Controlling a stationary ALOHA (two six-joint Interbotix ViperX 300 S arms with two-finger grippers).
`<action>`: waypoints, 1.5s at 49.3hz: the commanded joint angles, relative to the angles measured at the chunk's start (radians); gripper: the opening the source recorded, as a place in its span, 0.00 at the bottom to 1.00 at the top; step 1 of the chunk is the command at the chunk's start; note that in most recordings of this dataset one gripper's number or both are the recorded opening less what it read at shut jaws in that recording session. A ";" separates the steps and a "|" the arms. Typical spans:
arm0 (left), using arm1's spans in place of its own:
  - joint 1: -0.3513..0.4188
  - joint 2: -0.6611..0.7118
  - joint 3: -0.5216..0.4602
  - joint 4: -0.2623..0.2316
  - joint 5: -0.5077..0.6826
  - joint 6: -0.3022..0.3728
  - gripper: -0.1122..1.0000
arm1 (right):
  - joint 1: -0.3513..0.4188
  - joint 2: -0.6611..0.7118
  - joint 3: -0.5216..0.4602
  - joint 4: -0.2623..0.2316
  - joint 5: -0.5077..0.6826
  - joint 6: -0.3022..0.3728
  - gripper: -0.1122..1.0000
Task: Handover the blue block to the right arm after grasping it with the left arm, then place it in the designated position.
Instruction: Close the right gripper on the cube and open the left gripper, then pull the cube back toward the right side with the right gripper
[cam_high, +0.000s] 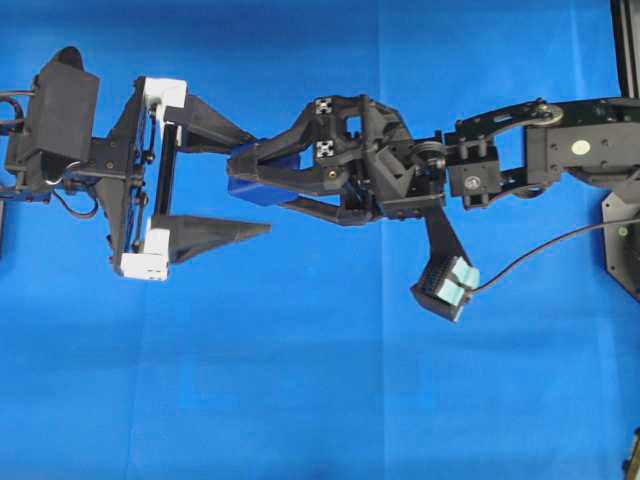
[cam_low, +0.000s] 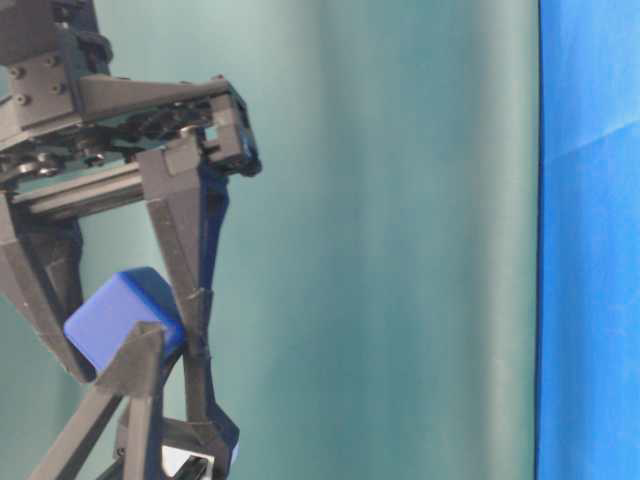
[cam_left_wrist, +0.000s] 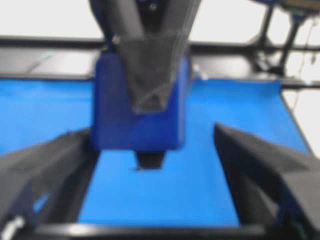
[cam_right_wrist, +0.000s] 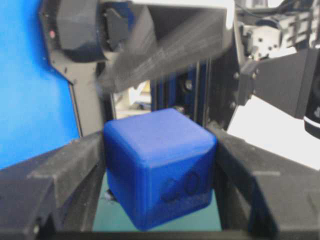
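Note:
The blue block (cam_high: 258, 188) hangs in the air at mid-table, clamped between the all-black fingers of my right gripper (cam_high: 243, 172). In the right wrist view the block (cam_right_wrist: 160, 170) fills the gap between both fingers (cam_right_wrist: 65, 170). My left gripper (cam_high: 262, 184), with white end pieces, is wide open around the block. In the left wrist view its fingers (cam_left_wrist: 260, 170) stand either side of the block (cam_left_wrist: 137, 115); the right one stands clear of it. The block also shows in the table-level view (cam_low: 120, 320). I cannot make out the designated position on the cloth.
Blue cloth (cam_high: 300, 400) covers the table. The right arm's camera module (cam_high: 445, 285) and its cable hang below the wrist. A black frame (cam_high: 625, 40) stands at the right edge. A teal backdrop (cam_low: 400, 250) is behind.

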 joint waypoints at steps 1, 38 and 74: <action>-0.003 -0.014 -0.014 0.002 -0.012 0.002 0.90 | -0.002 -0.028 -0.021 0.005 0.006 0.003 0.58; 0.000 -0.041 0.003 0.002 -0.012 0.005 0.94 | 0.023 -0.264 0.196 0.005 0.028 0.005 0.58; 0.000 -0.043 0.002 0.002 -0.012 0.014 0.94 | 0.071 -0.353 0.250 0.078 0.141 0.112 0.58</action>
